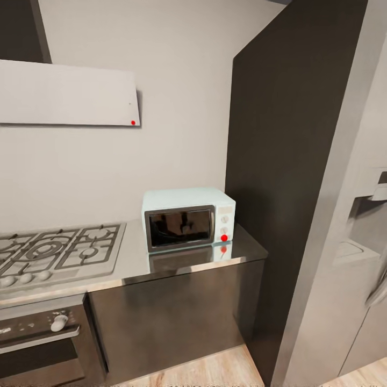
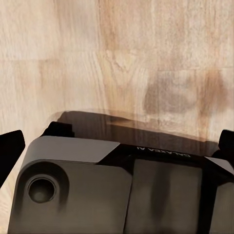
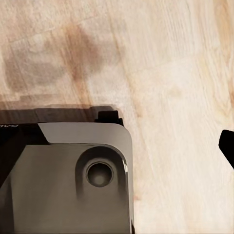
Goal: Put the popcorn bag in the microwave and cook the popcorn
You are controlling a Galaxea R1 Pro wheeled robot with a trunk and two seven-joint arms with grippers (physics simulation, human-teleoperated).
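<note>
- Robot base (image 2: 97,195) fills the near field in both wrist views, wood floor (image 3: 170,73) under it: arms hang low, apparently stowed for driving.
- Left gripper (image 2: 117,144): dark fingertips (image 2: 9,146) wide apart, empty. Right gripper: one fingertip (image 3: 227,144) seen; spread cannot be told.
- Microwave (image 1: 188,217) on countertop (image 1: 244,248), right of gas hob (image 1: 59,250), door shut and facing the room, long axis along the wall.

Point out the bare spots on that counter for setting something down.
Countertop lies bare in front of the microwave, and in a strip between it and the gas hob. A narrow margin runs right of the microwave by the dark cabinet wall. The hob's grates crowd the left.
</note>
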